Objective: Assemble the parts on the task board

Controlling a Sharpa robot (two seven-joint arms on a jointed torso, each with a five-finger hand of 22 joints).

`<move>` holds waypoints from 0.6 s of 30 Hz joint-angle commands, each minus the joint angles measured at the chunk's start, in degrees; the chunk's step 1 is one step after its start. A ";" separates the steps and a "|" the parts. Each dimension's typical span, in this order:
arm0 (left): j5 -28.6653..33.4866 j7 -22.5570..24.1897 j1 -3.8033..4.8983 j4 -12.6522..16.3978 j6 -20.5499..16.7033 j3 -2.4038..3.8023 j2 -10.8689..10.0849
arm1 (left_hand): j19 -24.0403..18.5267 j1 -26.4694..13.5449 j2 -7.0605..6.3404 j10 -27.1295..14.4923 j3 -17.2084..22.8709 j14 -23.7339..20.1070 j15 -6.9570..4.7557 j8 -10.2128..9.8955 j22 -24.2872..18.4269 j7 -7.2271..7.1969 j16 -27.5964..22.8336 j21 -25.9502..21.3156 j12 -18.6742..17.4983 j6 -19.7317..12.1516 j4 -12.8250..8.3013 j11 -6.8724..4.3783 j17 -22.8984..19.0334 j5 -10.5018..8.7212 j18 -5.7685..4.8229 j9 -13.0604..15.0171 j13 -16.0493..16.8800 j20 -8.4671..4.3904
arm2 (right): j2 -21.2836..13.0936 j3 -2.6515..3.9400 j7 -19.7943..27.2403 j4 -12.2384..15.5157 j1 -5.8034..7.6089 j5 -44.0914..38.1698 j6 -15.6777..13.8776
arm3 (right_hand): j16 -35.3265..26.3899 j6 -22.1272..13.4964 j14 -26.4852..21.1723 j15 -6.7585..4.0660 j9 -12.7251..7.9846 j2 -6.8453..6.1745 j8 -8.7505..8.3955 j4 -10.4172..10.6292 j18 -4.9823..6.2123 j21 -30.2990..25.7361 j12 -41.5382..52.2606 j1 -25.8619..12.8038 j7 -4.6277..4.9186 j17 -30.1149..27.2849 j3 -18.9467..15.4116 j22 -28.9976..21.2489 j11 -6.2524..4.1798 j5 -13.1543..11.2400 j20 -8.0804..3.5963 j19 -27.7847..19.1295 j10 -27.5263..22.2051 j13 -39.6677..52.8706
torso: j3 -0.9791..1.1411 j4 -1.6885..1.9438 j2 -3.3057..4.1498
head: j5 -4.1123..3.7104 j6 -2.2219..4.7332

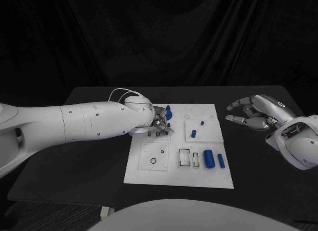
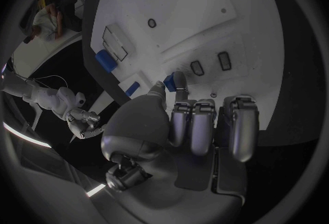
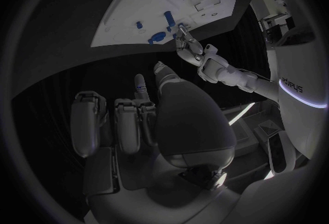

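Note:
The white task board (image 1: 201,175) lies mid-table. My left hand (image 1: 156,123) hovers over its far left corner, where thumb and a finger are about to close on a small blue part (image 2: 169,84), seen upright beside the fingers (image 1: 168,112). A short blue peg (image 1: 193,133) and a smaller one (image 1: 202,122) stand in the board's middle. Two blue cylinders (image 1: 208,158) lie near the right edge. My right hand (image 1: 258,111) hangs above the bare table right of the board, fingers loosely bent, holding nothing. From the right wrist, the left hand (image 3: 189,44) shows at the board's corner.
Empty rectangular slots (image 1: 188,158) and a small black ring (image 1: 162,153) sit on the board's near half. A circle outline (image 1: 195,113) marks the far right panel. Black table (image 1: 83,159) surrounds the board on all sides.

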 commanded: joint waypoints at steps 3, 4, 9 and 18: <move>-0.06 1.14 -0.13 -0.01 0.92 0.05 0.10 | -0.49 0.66 -0.02 5.98 0.81 5.95 -0.41 -0.86 8.43 0.07 0.15 -0.45 0.20 0.51 -0.59 -0.35 15.09 1.22 -0.06 0.31 14.92 0.00 | 0.16 0.04 -0.55 -0.33 -0.18 -0.35 0.53 | 0.15 0.50 6.01 0.10 -0.07 -0.02 -0.25 -0.49 0.65 -0.29 -0.34 0.62 -0.06 15.09 0.03 12.43 0.09 0.22 0.37 2.19 5.52 14.23 | -0.02 -0.02 -0.03 | 0.15 -0.01; -0.06 1.17 -0.13 -0.03 0.93 0.05 0.10 | -0.54 0.74 -0.08 5.98 1.10 5.95 -0.41 -1.09 8.39 0.07 0.15 -0.50 0.20 0.52 -0.76 -0.35 15.09 1.65 -0.05 0.40 14.92 0.00 | 0.19 0.04 -0.54 -0.39 -0.19 -0.35 0.57 | 0.15 0.50 6.01 0.10 -0.07 -0.02 -0.25 -0.49 0.65 -0.29 -0.34 0.62 -0.06 15.09 0.03 12.43 0.09 0.22 0.37 2.19 5.52 14.23 | -0.01 0.02 -0.04 | 0.19 -0.01; -0.06 1.31 -0.14 -0.03 0.93 0.05 0.04 | -0.58 1.09 -0.52 5.98 2.71 5.95 -0.44 -2.19 8.41 0.01 0.15 -0.62 0.20 0.65 -1.64 -0.39 15.09 4.12 -0.03 0.92 14.92 -0.02 | 0.25 0.04 -0.57 -0.57 -0.22 -0.35 0.77 | 0.15 0.52 6.01 0.09 -0.08 0.00 -0.25 -0.55 0.66 -0.34 -0.51 0.69 -0.05 15.09 0.06 12.41 0.08 0.29 0.36 2.16 5.30 13.94 | -0.01 0.08 -0.08 | 0.21 -0.01; -0.06 1.46 -0.14 0.21 0.83 0.05 -0.27 | -0.67 1.97 -1.68 5.98 6.68 5.95 -0.48 -4.12 8.45 -0.05 0.15 -0.86 0.20 0.81 -3.47 -0.45 15.09 8.01 0.01 1.93 14.92 -0.07 | 0.35 0.04 -0.76 -0.80 -0.35 -0.35 1.25 | 0.15 0.55 6.01 0.08 -0.13 0.22 -0.30 -0.55 0.71 -0.54 -0.83 0.71 -0.03 15.09 0.17 12.35 0.09 0.52 0.34 2.07 4.91 13.40 | -0.02 0.02 -0.08 | 0.28 -0.01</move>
